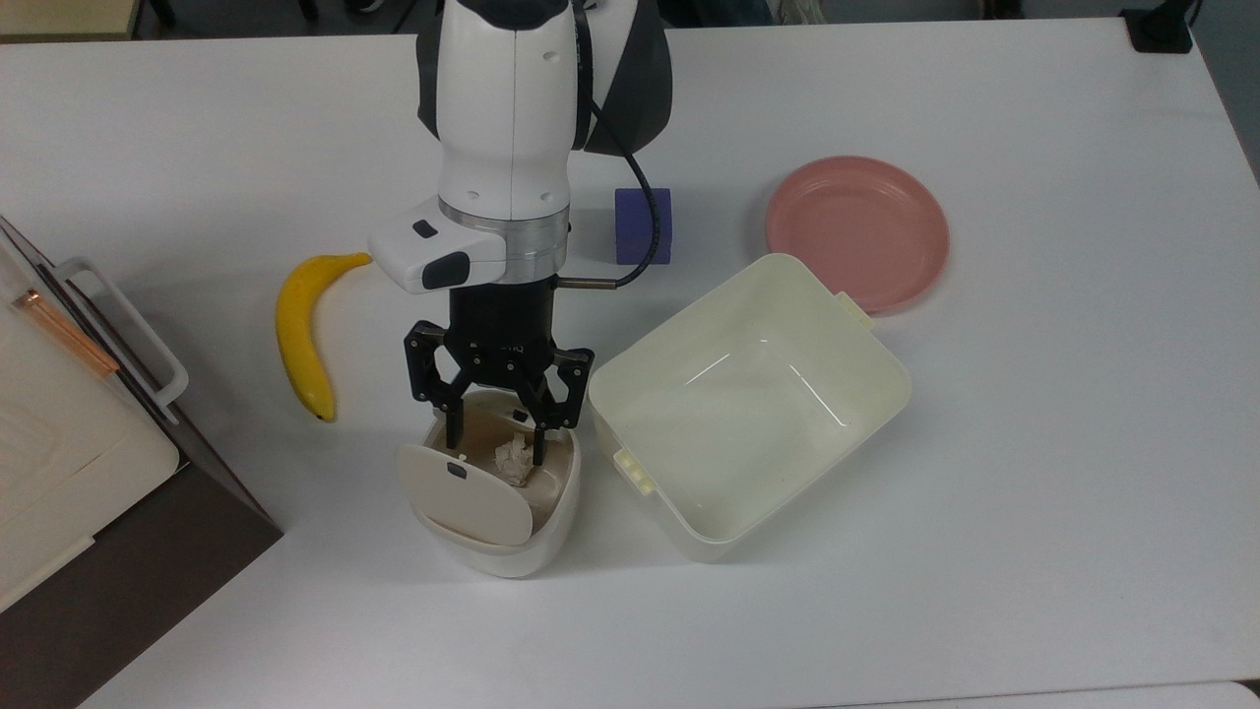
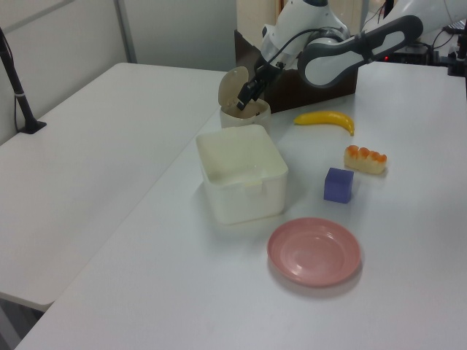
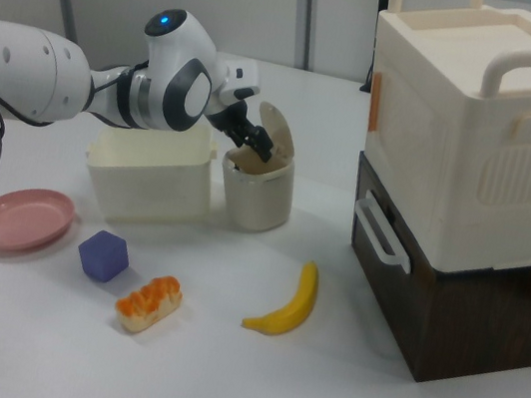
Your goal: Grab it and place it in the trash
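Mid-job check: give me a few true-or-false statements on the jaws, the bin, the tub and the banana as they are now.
1. The gripper has its jaws spread open over the trash bin. True.
2. The bin's lid is shut. False: it is flipped open.
3. A paper wad lies inside the bin. True.
4. The cream tub holds the purple cube. False: the tub looks empty, and the cube sits on the table.
5. The banana lies on the pink plate. False: it lies on the table.
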Tool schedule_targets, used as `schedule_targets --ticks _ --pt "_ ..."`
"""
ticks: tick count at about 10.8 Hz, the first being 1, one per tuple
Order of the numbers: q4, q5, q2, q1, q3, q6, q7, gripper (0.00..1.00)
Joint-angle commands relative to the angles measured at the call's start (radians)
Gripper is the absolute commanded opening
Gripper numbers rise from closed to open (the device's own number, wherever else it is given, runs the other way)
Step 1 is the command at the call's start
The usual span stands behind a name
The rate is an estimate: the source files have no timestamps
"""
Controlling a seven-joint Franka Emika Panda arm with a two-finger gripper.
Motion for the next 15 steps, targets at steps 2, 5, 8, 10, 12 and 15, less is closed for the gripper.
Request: schedule_targets --ticks 2,5,8,10,12,15 --pt "-0.006 0.005 -0.063 -0.024 -0.011 0.003 0.012 1.00" --pt "-0.011 0.016 -0.213 -0.052 -0.008 -0.328 0.006 1.00" --pt "-0.006 0.106 -0.376 -0.072 -0.004 -0.703 -0.021 1.00" --pt "-0.006 0.172 -0.477 -0.085 -0.004 -0.890 -0.133 1.00" --pt "-0.043 0.229 -0.548 -0.095 -0.004 -0.920 -0.192 1.00" --pt "-0.086 0.253 -0.591 -0.119 -0.004 -0.934 -0.357 1.00"
